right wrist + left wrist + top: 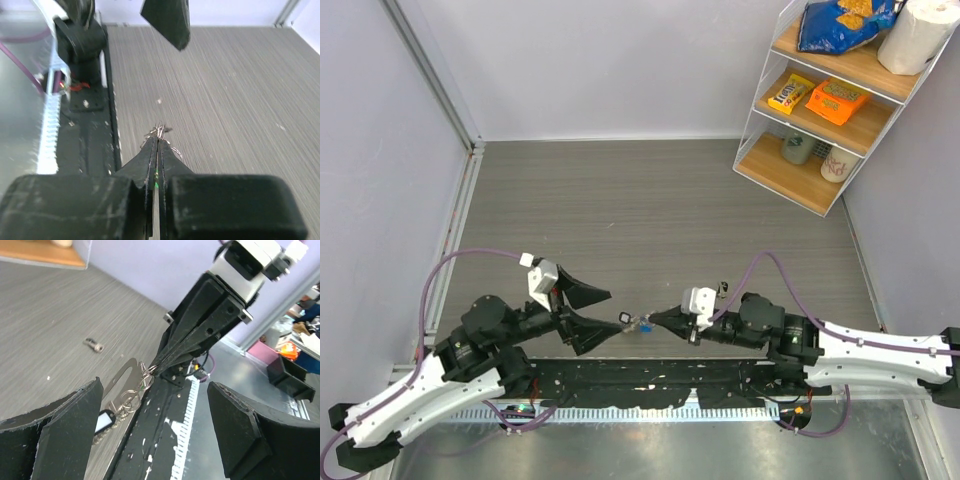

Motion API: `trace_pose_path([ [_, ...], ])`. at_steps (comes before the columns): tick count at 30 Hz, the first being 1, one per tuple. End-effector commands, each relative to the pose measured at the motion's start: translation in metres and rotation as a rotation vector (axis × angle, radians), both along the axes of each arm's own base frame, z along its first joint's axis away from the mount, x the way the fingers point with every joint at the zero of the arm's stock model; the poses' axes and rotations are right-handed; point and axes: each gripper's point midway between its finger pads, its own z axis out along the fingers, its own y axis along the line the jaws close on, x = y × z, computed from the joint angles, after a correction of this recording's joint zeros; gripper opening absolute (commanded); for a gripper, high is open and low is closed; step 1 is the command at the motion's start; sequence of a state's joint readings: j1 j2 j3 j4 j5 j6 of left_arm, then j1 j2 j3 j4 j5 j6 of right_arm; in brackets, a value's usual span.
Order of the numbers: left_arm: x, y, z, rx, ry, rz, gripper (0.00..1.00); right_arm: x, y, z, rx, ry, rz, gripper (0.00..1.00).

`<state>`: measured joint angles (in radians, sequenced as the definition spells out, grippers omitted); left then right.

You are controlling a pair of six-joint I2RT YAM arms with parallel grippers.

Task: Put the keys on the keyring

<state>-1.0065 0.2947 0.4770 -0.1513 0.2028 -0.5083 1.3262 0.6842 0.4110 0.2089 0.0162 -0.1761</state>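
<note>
My right gripper (654, 320) is shut on the keyring (146, 380), pinched at its fingertips (159, 142) high above the table's near edge. Thin silvery loops (161, 130) stick out past the tips, and a green sliver (157, 175) shows between the jaws. Below it hang a second ring (128, 401), a black tag with a white face (103, 420) and a short chain. A blue bit (644, 326) shows in the bunch. My left gripper (613, 315) is open and empty, its fingers either side of the hanging bunch without touching it. One small silvery metal piece (93, 344) lies apart on the table.
A black strip with a white ruler edge (170, 430) runs along the table's near edge under both grippers. A wooden shelf rack (825, 100) with snacks, cups and a paper roll stands at the back right. The grey wood-grain table (620, 210) stretches behind.
</note>
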Motion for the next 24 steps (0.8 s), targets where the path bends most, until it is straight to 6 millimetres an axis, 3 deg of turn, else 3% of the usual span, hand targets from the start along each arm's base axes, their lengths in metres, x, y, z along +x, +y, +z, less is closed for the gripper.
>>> trace_pose_path([
  [1,-0.021,0.000,0.062,-0.134,-0.167,-0.113,0.92,-0.020,0.001,0.079,0.148,0.086,0.083,0.06],
  [8,-0.040,0.004,0.101,-0.211,-0.269,-0.196,0.90,-0.039,-0.001,0.136,0.203,0.158,0.168,0.05],
  [17,-0.054,-0.001,0.133,-0.276,-0.328,-0.288,0.85,-0.063,0.005,0.155,0.174,0.257,0.291,0.05],
  [24,-0.056,-0.009,0.131,-0.268,-0.337,-0.332,0.73,-0.068,0.006,0.184,0.243,0.316,0.315,0.06],
])
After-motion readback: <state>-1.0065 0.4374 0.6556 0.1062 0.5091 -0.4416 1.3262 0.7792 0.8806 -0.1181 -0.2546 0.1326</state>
